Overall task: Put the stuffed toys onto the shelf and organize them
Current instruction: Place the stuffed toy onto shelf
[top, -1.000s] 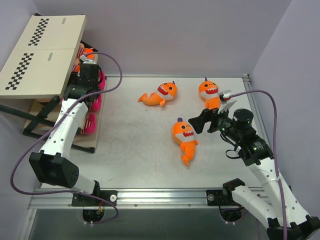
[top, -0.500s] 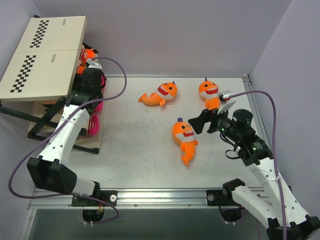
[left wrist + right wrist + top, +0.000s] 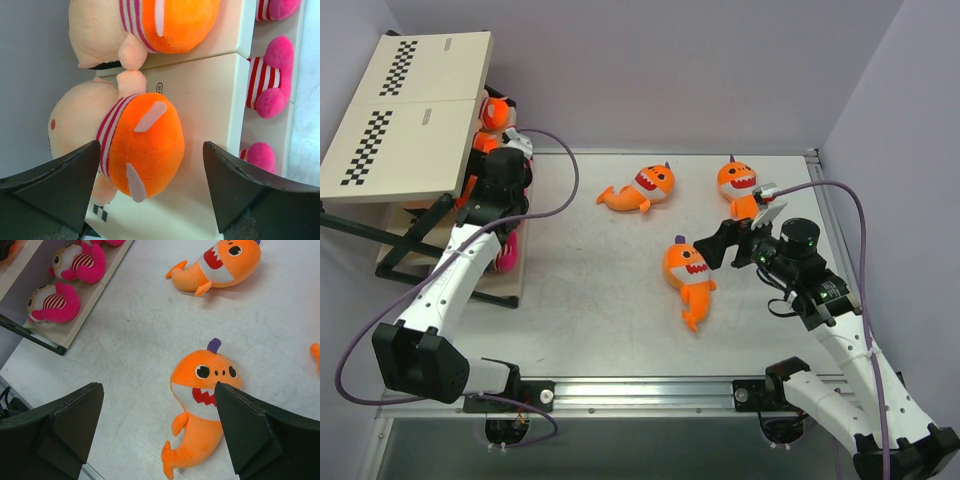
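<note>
The shelf [image 3: 420, 135] stands at the far left of the tabletop [image 3: 590, 300], and its top boards with checkerboard strips hide most of what lies beneath from above. The left wrist view shows two orange dolls with peach faces and striped collars lying side by side on a cream board. One [image 3: 145, 150] is between the fingers and the other [image 3: 170, 22] is just beyond it. On the board one tier lower sit the pink-and-white striped dolls. The right wrist view shows two of them clearly, one [image 3: 52, 302] nearer the board's end and one [image 3: 80, 262] just beside it, both goggle-eyed. Three orange sharks lie on the tabletop, off the shelf: one [image 3: 642, 187] at the far middle, one [image 3: 738, 185] at the far right, and one [image 3: 689, 272] near the centre with its toothy mouth up.

The left arm [image 3: 445, 285] stretches from its base to the shelf's right side, with the left tool [image 3: 150, 150] pointing into the shelf. Its jaws are spread wide on either side of the nearer orange doll, which rests on the board ungripped — a clear gap shows at one finger, and contact at the other cannot be told.

The right arm [image 3: 830, 310] bends in toward the centre. The right tool [image 3: 720, 243] hovers above the central shark, jaws fully apart and holding nothing.
</note>
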